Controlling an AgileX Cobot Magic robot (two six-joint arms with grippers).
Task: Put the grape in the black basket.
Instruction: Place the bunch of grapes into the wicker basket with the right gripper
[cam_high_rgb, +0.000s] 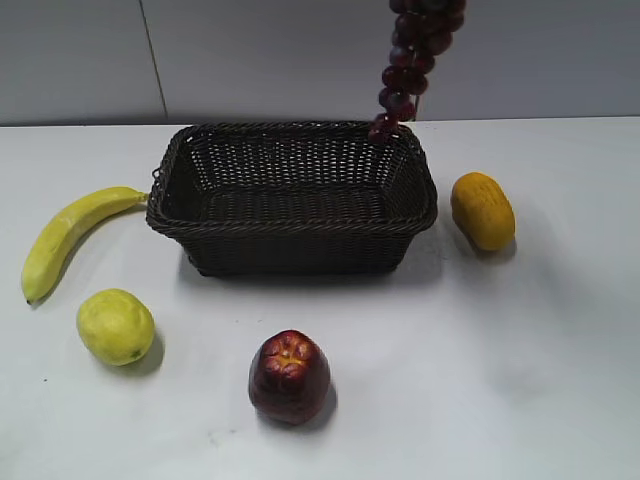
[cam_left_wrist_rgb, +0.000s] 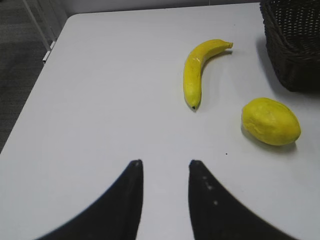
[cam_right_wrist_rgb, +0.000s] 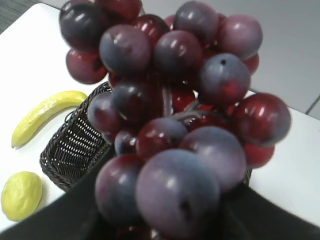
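Note:
The grape (cam_high_rgb: 412, 62), a long bunch of dark purple-red grapes, hangs from the top of the exterior view, its tip just above the far right corner of the black basket (cam_high_rgb: 292, 245). In the right wrist view the grape (cam_right_wrist_rgb: 170, 115) fills the frame between my right gripper's dark fingers (cam_right_wrist_rgb: 160, 220), which are shut on it; the basket (cam_right_wrist_rgb: 70, 145) shows below. The right gripper itself is out of the exterior view. My left gripper (cam_left_wrist_rgb: 165, 165) is open and empty over bare table, left of the basket (cam_left_wrist_rgb: 295, 45).
A banana (cam_high_rgb: 65, 235) and a yellow-green lemon-like fruit (cam_high_rgb: 115, 326) lie left of the basket. A dark red apple (cam_high_rgb: 289, 376) stands in front of it. An orange-yellow fruit (cam_high_rgb: 482, 210) lies to its right. A grey wall is behind the white table.

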